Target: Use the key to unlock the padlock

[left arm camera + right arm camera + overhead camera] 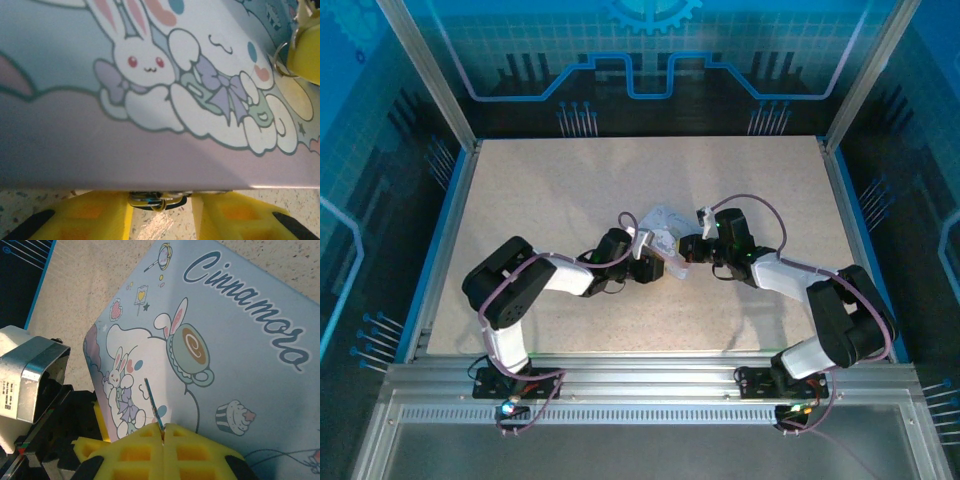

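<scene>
Padlock [156, 200] and key [152, 402] station, findings as observed.

Table [540, 190]: a pale speckled board inside a blue-walled enclosure.

Left arm [520, 285] and right arm [820, 290]: both reach inward from the near edge and meet at the middle of the table, wrists facing one another.

Box [668, 228]: a pale blue box printed with cartoon rabbits and script lettering, lying between the two wrists. The left wrist view looks closely onto its printed face [75, 140]. The right wrist view shows its lid [240, 340].

Left gripper [161, 202]: the yellow fingers [90, 215] are set narrow, one at each side of a small object at the box's lower edge. They are closing on it.

Right gripper [163, 432]: the yellow fingers are pressed together and clamp the key at its base. One of these fingers [306, 50] also shows at the upper right of the left wrist view, against the box face.

The padlock is the small object between the left fingers, just under the box edge above the table. Bright metal and a dark curved piece show; the rest is hidden.

The key is a thin dark sliver that stands up from the right fingertips and lies across the printed box face.

Ring [280, 60]: a thin wire loop just beside the right finger.
</scene>
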Robot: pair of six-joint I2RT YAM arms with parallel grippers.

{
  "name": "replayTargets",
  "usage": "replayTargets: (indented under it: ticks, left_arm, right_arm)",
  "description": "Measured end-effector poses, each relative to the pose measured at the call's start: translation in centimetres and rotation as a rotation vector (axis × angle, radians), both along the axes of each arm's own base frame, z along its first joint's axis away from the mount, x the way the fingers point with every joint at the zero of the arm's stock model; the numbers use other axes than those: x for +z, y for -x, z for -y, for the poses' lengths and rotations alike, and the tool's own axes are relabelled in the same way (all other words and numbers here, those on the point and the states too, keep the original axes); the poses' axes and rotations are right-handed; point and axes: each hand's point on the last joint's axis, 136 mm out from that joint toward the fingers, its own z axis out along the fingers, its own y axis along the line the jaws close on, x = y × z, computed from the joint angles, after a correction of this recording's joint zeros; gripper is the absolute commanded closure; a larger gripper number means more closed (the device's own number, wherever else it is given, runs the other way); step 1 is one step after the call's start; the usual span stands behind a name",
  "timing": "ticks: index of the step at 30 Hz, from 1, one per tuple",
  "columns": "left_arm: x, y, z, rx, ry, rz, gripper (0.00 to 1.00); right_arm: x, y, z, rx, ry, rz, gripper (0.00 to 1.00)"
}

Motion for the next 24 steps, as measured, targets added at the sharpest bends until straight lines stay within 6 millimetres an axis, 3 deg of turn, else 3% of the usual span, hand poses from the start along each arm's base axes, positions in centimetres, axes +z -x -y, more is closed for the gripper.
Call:
replayTargets:
  ticks: [9, 24]
  left_arm:
    - [-0.06, -0.3, 0.34, 0.045, 0.043, -0.036, 0.64]
    - [0.0, -0.48, 0.54, 0.09, 0.075, -0.073, 0.73]
  right_arm:
    - [-0.01, -0.22, 0.22, -0.014, 0.01, 0.007, 1.0]
    - [0.09, -0.39, 0.43, -0.026, 0.018, 0.015, 1.0]
